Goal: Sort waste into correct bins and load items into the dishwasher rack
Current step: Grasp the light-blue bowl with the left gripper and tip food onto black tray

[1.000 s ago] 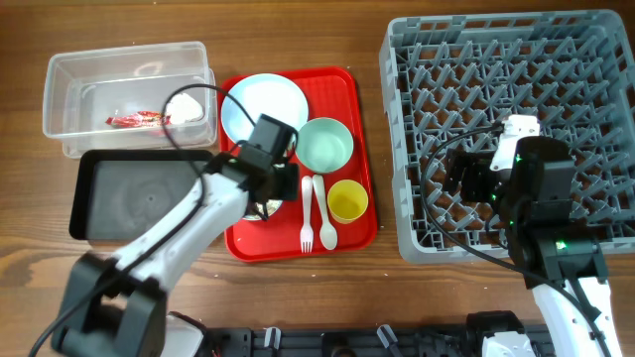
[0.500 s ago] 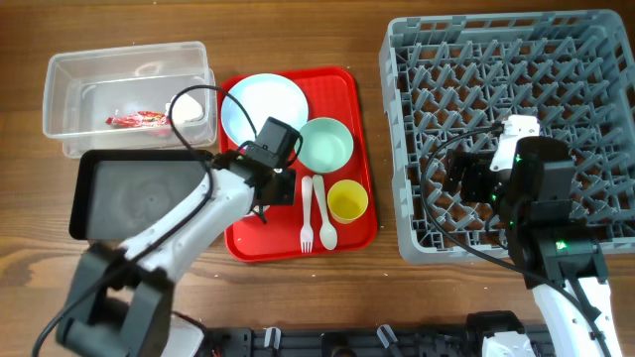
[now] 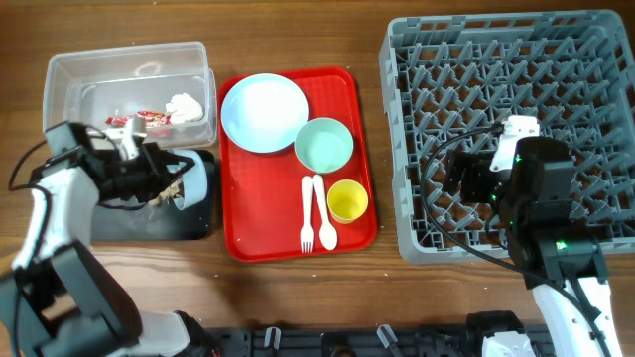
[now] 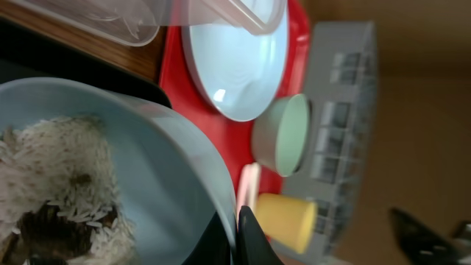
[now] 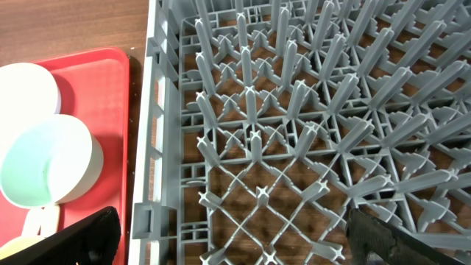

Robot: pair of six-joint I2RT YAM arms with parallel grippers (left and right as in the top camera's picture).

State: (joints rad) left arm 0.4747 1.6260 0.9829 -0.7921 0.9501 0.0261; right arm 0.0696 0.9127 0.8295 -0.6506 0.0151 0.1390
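Observation:
My left gripper (image 3: 175,185) is shut on the rim of a light-blue bowl (image 3: 198,178) and holds it tilted over the black tray (image 3: 139,220). In the left wrist view the jaws (image 4: 240,234) pinch the bowl's wall (image 4: 162,169), with rice and brown food scraps (image 4: 51,210) inside. The clear tub (image 3: 69,74) holds the red wrapper (image 3: 139,120) and white tissue (image 3: 186,104). The plate (image 3: 264,112), mint bowl (image 3: 324,145), yellow cup (image 3: 347,201), fork (image 3: 307,216) and spoon (image 3: 323,212) lie on the red tray (image 3: 268,213). My right gripper (image 5: 235,243) is open and empty above the grey rack (image 3: 516,89).
The rack (image 5: 294,110) fills the right wrist view, with the red tray (image 5: 103,81) to its left. Bare wooden table lies in front of the trays.
My left arm has swung left from the red tray, carrying the light-blue bowl to over the black tray. The right arm has not moved.

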